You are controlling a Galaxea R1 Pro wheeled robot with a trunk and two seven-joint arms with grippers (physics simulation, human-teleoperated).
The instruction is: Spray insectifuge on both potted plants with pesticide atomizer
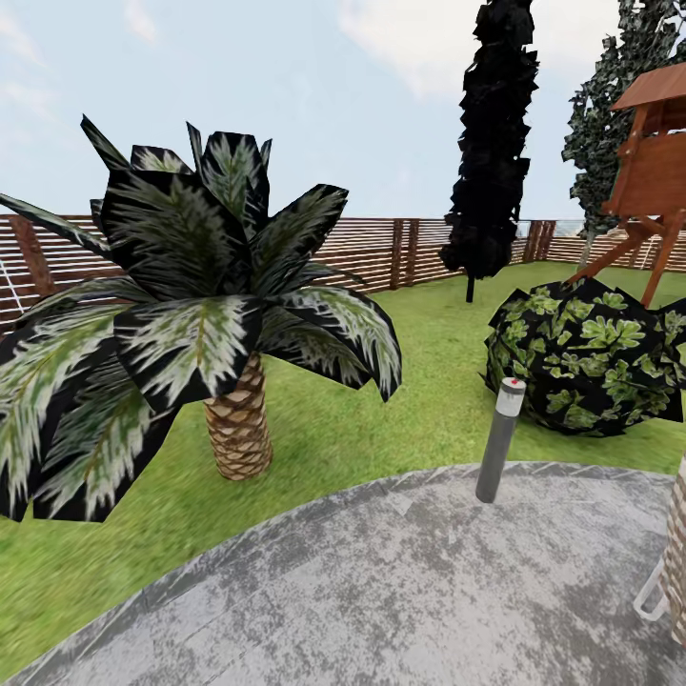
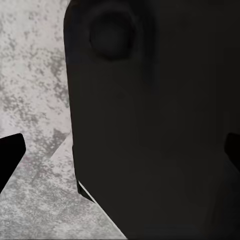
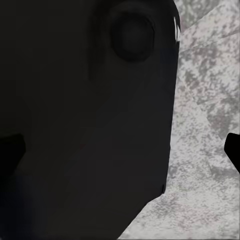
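The patio (image 1: 429,581) is being crossed, a palm (image 1: 238,419) and bollard lamp (image 1: 500,438) being passed; the atomizer is judged light, slim, best gripped mid-body. The 2 pincers are open.

The round grey stone patio (image 1: 400,581) fills the head view's lower half, with a grey bollard lamp (image 1: 499,440) standing on its far edge at one o'clock, while the green lawn (image 1: 381,419) beyond carries a scaly-trunked palm (image 1: 238,429) at ten o'clock and a dark-leaved bush (image 1: 586,357) at two o'clock.
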